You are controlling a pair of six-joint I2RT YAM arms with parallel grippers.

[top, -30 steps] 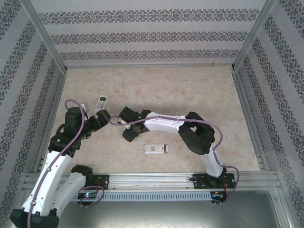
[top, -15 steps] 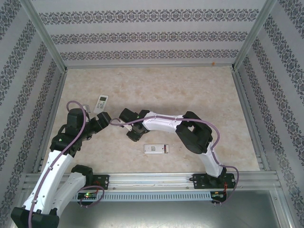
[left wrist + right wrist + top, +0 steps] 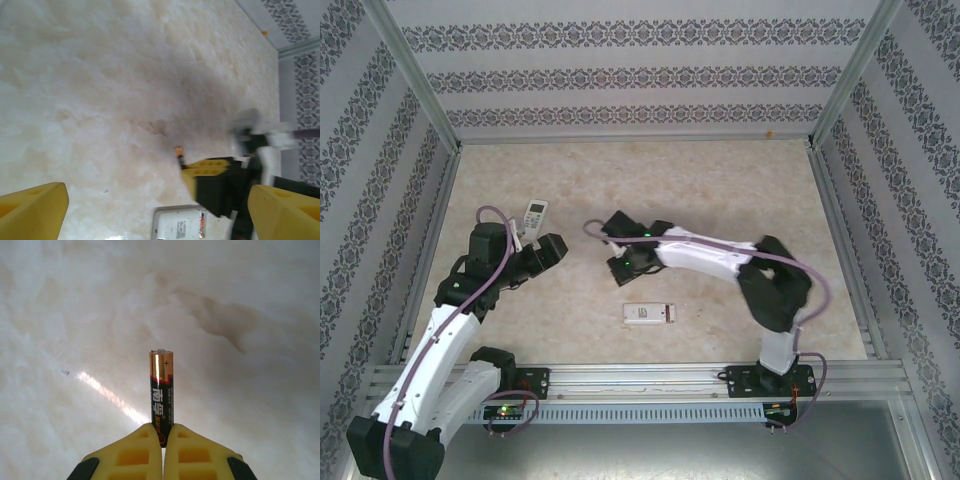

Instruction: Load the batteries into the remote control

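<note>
The remote control (image 3: 648,313) lies flat on the pale table (image 3: 720,190). It is a white slab on the near side of the right gripper (image 3: 161,432), towards the arm bases, close by but not touching. A second remote (image 3: 534,215), also white, rests just beyond the left gripper (image 3: 552,248), on its far side. In the left wrist view, the left gripper's yellow fingers stand spread wide with nothing between them, facing across the table towards the right gripper.

The right gripper is clamped on one battery (image 3: 161,390). The jaws pinch its dark lower end. Most of the body and the gold cap with the plus mark stick straight out past the fingertips, in line with them, with bare table beyond.

By my reading, the step in hand is the carry: a battery is secured and has yet to reach the remote control. The next move calls for bringing the right gripper back towards the bases until it is over the remote control. The battery must then be tipped flat along the compartment, with the plus end matched to the marking. Whether the compartment is open is too small to tell from above. The grip is short and near one end, so the battery may pivot when pressed in.
</note>
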